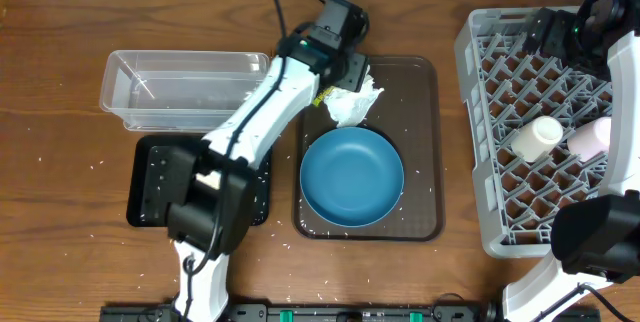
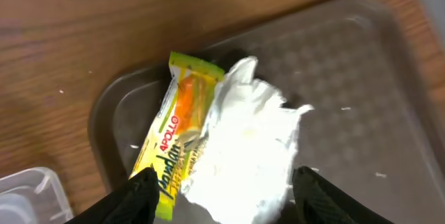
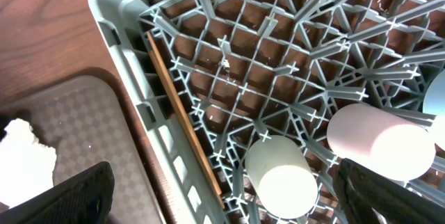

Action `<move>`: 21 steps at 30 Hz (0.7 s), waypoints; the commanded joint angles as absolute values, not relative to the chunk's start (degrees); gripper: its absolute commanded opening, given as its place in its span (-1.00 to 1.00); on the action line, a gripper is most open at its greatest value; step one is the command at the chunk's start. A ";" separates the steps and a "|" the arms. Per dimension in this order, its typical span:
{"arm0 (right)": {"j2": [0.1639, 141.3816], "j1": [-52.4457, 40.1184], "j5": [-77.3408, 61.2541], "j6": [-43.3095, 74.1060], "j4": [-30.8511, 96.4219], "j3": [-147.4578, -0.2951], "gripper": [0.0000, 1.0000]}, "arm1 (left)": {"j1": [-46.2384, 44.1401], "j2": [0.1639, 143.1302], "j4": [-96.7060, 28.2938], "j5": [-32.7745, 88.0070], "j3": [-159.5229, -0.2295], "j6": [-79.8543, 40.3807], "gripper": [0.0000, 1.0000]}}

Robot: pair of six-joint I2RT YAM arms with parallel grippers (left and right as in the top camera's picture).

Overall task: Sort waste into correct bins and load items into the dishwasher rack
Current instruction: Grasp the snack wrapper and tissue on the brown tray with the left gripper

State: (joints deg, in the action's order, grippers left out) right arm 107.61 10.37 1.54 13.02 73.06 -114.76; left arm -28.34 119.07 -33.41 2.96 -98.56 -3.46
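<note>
Lying in the far left corner of the brown serving tray [image 1: 420, 82] on the wooden table [image 1: 60, 62], the crumpled white tissue [image 2: 243, 147] overlaps the snack wrapper [image 2: 177, 130]. The left gripper [image 2: 226, 197] hangs just above it, fingers spread to either side, while the right gripper [image 3: 229, 200] hovers wide apart over the grey rack [image 1: 470, 52] holding a white cup [image 3: 278, 175], pink cup [image 3: 375, 144] and chopsticks [image 3: 184, 113]. A blue bowl [image 1: 352, 176] sits beside the tissue; clear tub [image 1: 180, 87] and black tray [image 1: 150, 182] lie left.

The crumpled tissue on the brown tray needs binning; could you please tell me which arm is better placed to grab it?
Left. The left claw hangs open directly over the tissue, one finger either side. The right claw is away over the dishwasher rack.
</note>
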 commanded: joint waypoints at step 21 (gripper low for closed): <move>107.90 10.44 2.13 13.67 73.06 -114.89 0.99 | -29.26 129.40 -32.05 -1.13 -98.87 -1.32 -0.78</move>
